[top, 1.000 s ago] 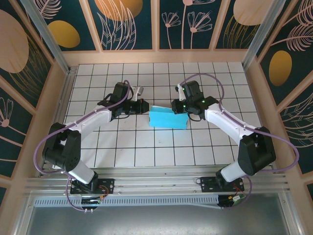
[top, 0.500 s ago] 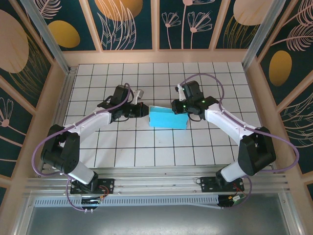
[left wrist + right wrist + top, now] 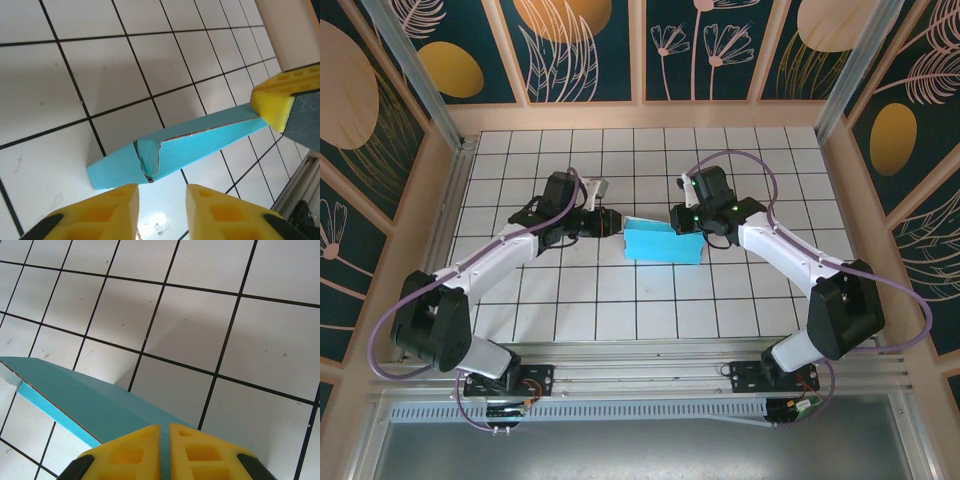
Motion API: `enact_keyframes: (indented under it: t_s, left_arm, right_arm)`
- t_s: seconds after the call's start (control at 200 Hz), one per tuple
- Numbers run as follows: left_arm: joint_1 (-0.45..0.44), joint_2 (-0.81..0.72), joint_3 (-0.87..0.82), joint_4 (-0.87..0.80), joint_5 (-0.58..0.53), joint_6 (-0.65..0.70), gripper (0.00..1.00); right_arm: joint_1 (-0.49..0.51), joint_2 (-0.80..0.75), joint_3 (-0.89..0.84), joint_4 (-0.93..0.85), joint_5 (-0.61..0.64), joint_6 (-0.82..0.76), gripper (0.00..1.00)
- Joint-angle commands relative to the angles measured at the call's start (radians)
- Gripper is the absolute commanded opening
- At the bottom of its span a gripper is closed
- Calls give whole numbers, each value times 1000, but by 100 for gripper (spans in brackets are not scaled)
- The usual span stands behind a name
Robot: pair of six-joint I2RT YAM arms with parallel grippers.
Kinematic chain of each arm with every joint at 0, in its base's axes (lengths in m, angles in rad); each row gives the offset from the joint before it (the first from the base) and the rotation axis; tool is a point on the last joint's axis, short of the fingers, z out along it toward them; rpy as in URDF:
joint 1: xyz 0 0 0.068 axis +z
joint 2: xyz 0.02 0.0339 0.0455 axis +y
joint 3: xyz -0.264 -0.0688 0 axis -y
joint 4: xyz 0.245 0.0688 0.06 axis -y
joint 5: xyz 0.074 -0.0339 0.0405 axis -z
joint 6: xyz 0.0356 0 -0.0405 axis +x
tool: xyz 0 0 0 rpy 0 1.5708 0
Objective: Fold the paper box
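The paper box (image 3: pixel 662 243) hangs partly folded as an open turquoise shape above the tiled table, near the middle. My left gripper (image 3: pixel 611 222) stands at its left end, open. In the left wrist view the box's end with its tucked flap (image 3: pixel 150 160) sits just beyond my left gripper (image 3: pixel 161 202), and nothing is between the yellow fingers (image 3: pixel 112 210). My right gripper (image 3: pixel 682 218) is at the box's upper right corner, shut on the thin turquoise edge (image 3: pixel 100 400); the right gripper (image 3: pixel 164 435) shows only a sliver of box between its pads. Its yellow finger (image 3: pixel 272 102) appears in the left wrist view.
White tiles with black lines cover the table (image 3: pixel 620 300). Wooden walls and aluminium posts (image 3: pixel 450 130) ring it. The metal rail (image 3: pixel 640 375) with both arm bases runs along the near edge.
My left gripper has opened and let go of the box's left end, and the left arm's elbow has swung outward to the left. The box and right gripper stayed put.
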Motion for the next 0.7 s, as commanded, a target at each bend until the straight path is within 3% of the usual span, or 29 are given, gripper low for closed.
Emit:
enact_keyframes:
  t_s: [0.0,0.2,0.696]
  left_arm:
    - [-6,-12,71,-95,-92,119,33]
    - [-8,45,140,-170,-71,207,34]
    - [-57,92,141,-120,-128,106,38]
  right_arm:
    - [20,25,-43,-115,11,-4,13]
    - [20,31,-36,-117,13,-4,13]
    - [22,16,-30,-131,22,-21,13]
